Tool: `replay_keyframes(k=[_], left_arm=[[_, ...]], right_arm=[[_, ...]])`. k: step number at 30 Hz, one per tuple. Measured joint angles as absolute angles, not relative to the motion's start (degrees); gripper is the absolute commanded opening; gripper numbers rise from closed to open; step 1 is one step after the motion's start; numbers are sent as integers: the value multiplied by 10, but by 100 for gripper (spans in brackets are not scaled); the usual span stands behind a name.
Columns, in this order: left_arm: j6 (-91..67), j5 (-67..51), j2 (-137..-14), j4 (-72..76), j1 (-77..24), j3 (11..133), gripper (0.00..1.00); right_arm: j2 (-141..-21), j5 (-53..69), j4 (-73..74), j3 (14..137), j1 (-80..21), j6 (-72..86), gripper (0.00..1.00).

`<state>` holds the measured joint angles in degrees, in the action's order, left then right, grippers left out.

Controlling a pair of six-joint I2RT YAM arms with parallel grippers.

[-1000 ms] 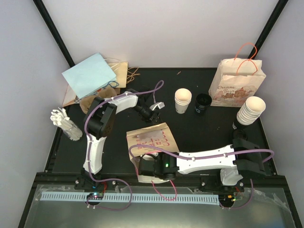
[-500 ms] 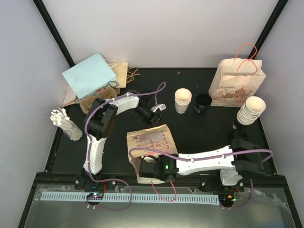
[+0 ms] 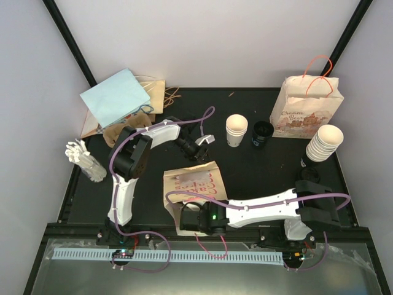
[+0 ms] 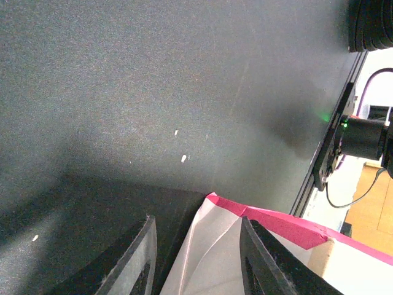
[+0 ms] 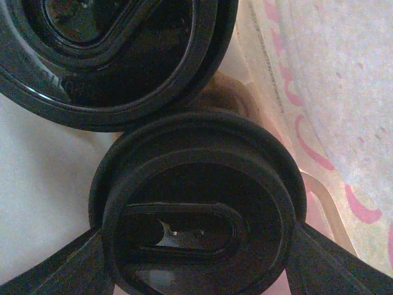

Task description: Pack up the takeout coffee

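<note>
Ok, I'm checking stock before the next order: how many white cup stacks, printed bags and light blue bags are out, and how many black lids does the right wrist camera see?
White cup stacks: 2
Printed bags: 2
Light blue bags: 1
Black lids: 2
Total: 7

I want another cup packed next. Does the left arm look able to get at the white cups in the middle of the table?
Probably yes. The left claw is open, the white cups stand just to its right, and nothing stands between them.
</note>
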<state>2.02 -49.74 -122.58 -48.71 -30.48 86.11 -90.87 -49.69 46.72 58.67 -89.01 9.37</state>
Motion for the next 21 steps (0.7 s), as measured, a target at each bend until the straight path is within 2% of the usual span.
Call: replay_keyframes(k=[21], left_arm=[[20,-497,-1226,-493,-306,862,39]], right_arm=[[-919,-504,474,587,-893,180,44]])
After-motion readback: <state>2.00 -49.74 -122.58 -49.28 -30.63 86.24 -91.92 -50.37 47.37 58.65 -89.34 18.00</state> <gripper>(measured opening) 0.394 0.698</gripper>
